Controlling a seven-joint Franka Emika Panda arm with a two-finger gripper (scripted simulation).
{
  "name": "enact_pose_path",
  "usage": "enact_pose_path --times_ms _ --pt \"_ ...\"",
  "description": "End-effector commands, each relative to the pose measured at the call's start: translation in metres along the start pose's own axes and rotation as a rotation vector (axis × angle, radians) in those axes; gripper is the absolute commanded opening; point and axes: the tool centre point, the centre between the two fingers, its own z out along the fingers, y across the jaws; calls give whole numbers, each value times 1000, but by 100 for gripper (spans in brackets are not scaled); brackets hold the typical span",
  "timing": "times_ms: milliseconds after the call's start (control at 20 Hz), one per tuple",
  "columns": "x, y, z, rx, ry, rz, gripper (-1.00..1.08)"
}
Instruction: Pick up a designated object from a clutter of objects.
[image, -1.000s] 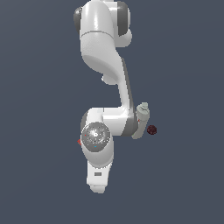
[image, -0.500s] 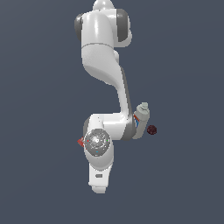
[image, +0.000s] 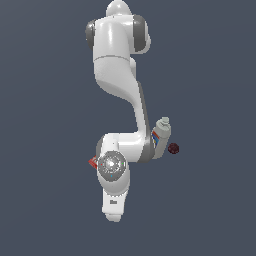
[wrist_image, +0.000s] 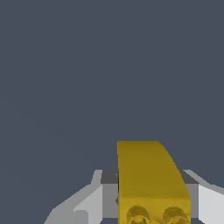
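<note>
1. in the wrist view the yellow block (wrist_image: 151, 183) sits right between the two grey fingers (wrist_image: 89, 203) of the gripper (wrist_image: 148, 205), one finger on each side of it. the jaws look closed against its flanks, gripping the block; no gap shows on either side.

2. the block has a flat face that slopes or curves off at one upper corner, and two dark round marks low on the face nearest the camera. behind it there is only plain grey ground.

3. in the exterior view the arm (image: 120, 90) hides both the gripper and the block. the red packet (image: 93, 161) peeks out at the exterior view's left of the wrist. the white bottle (image: 161, 134) stands on the other side, with the dark ball (image: 173, 148) just beside it.

4. handling, as a judgement: the block looks like hard, stiff plastic, small and light, so it should not deform under the squeeze. its smooth faces could be slippery.

5. the best hold is on the two flat parallel sides, low enough to stay clear of the sloped corner, where a pad might slide off. the present hold seems to be on those flat sides.

6. whether the block is already off the ground cannot be told from these views.
</note>
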Motion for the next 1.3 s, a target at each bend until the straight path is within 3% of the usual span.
enact_pose_path --times_ms 0,700,1250 --pt "0 0 0 -1 0 0 -100" --pt "-4 -4 -7 0 0 0 -100" --pt "-31 -30 -53 0 -2 0 -100"
